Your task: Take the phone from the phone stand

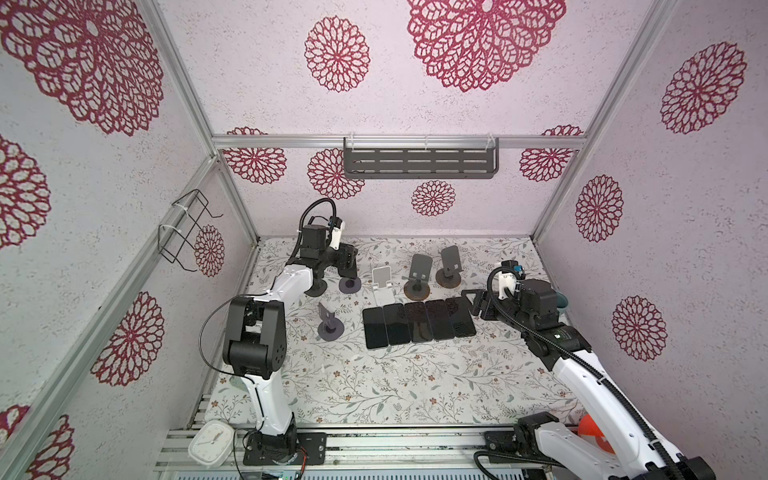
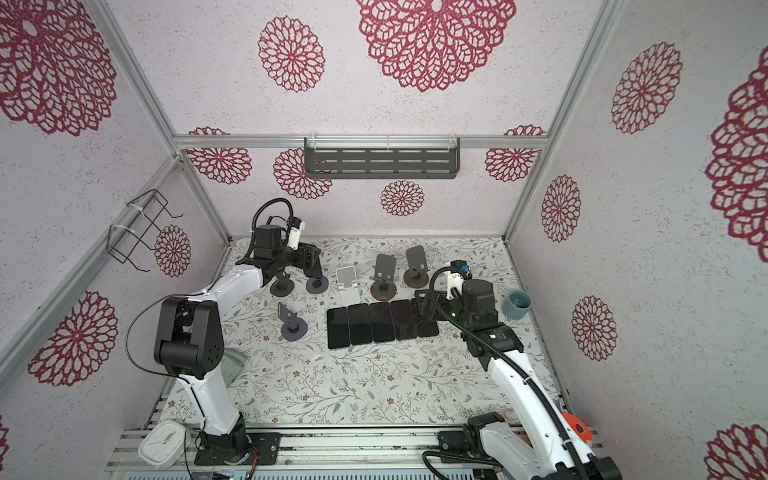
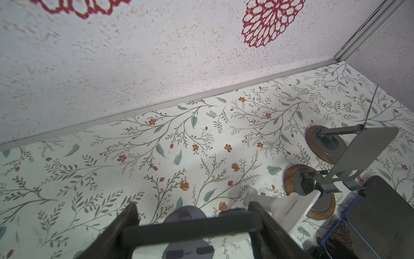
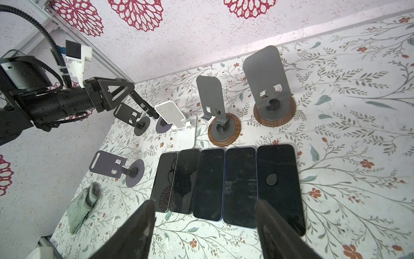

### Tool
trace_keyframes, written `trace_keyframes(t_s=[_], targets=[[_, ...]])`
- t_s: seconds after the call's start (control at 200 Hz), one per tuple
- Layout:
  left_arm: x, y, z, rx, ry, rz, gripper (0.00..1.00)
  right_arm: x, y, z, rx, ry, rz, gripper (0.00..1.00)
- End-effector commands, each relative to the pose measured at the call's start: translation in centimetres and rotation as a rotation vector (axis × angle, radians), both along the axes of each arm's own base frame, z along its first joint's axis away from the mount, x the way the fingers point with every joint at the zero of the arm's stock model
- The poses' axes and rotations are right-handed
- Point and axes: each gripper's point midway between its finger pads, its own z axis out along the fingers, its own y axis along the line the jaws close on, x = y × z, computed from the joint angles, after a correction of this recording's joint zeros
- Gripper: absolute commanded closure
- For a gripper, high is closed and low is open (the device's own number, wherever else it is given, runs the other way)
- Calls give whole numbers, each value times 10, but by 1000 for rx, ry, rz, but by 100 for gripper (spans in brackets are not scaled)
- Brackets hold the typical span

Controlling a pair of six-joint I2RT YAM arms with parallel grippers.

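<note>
**Left gripper** (image 3: pixel 192 207): at 11 o'clock from the table's middle, near the back wall. Its fingers (image 3: pixel 125 226) stand on either side of the phone (image 3: pixel 190 231), whose dark edge runs from one finger to the other. They press it.

**Phone stand** (image 1: pixel 349 286): purple round base, directly below the phone in both top views. Contact between the phone and the stand's plate is hidden.

**Right gripper** (image 4: pixel 205 207): above the 3 o'clock end of the phone row, fingers wide apart.

**Phone row** (image 1: pixel 417 326): five dark phones lying flat side by side, mid-table.

**Black stand** (image 1: pixel 316 286): just beside the phone stand, at its 9 o'clock.

**White stand** (image 1: pixel 382 282): at the phone stand's 3 o'clock.

**Near wood-based stand** (image 1: pixel 417 286): at 12 o'clock of the phone row.

**Far wood-based stand** (image 1: pixel 449 272): at 1 o'clock of the phone row.

**Purple stand** (image 1: pixel 328 324): at 9 o'clock of the phone row.

**Teal cup** (image 2: pixel 517 305): at 3 o'clock of the right gripper.
</note>
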Motion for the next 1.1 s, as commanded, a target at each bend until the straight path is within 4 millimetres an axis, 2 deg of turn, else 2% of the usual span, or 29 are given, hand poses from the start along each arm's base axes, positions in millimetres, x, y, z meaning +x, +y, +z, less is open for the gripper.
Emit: trace_keyframes(t_s=[0.0,0.19,0.335,0.505,0.691,0.866,0.976,1.096], targets=[[6,1,12,-3,-33,2,38,0,-5,6,-16,-34,-14,26],[-1,8,38,-15,-23,47,42,1,-4,6,-34,-39,0,26],[-14,13,62,-29,-3,85,52,5,-1,7,-57,-44,23,26],[-32,11,90,-84,5,89,54,14,16,13,-49,-64,118,26],[-59,5,114,-197,70,91,57,22,58,29,-2,-109,296,27],[-88,-12,113,-330,208,56,57,27,105,26,-54,-100,434,28],[-103,-21,107,-409,290,40,60,27,133,26,2,-61,519,30],[-122,-43,98,-518,396,-46,63,25,163,26,38,-43,578,33]])
